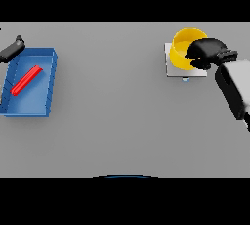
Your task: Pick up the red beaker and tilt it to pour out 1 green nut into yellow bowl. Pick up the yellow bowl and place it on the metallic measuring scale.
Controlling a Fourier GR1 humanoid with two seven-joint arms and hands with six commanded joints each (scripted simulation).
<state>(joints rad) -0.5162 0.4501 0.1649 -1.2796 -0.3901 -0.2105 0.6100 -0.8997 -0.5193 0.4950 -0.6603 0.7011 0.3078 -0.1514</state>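
One yellow bowl point(183, 48) is on the grey counter point(112, 121), at the far right, and it sits on one pale square scale point(172, 71); a small bluish spot shows just at the near edge of the scale. One blue tray point(49, 79) lies at the far left of the counter, well apart from the bowl. Inside the tray there is one red beaker point(27, 79), which lies on its side and points diagonally, from the near left to the far right of the tray. I cannot see any green nut, neither in the bowl nor in the tray. There are two robot hands in the view. The right robot hand point(207, 52) is at the right side of the bowl, with the white and grey arm coming in from the right edge; its dark fingers are curled over the right rim of the bowl and seem to grip it there. The left robot hand point(13, 48) shows only partly at the far left edge, just beyond the far left corner of the tray, and I cannot tell if its fingers are apart or together.
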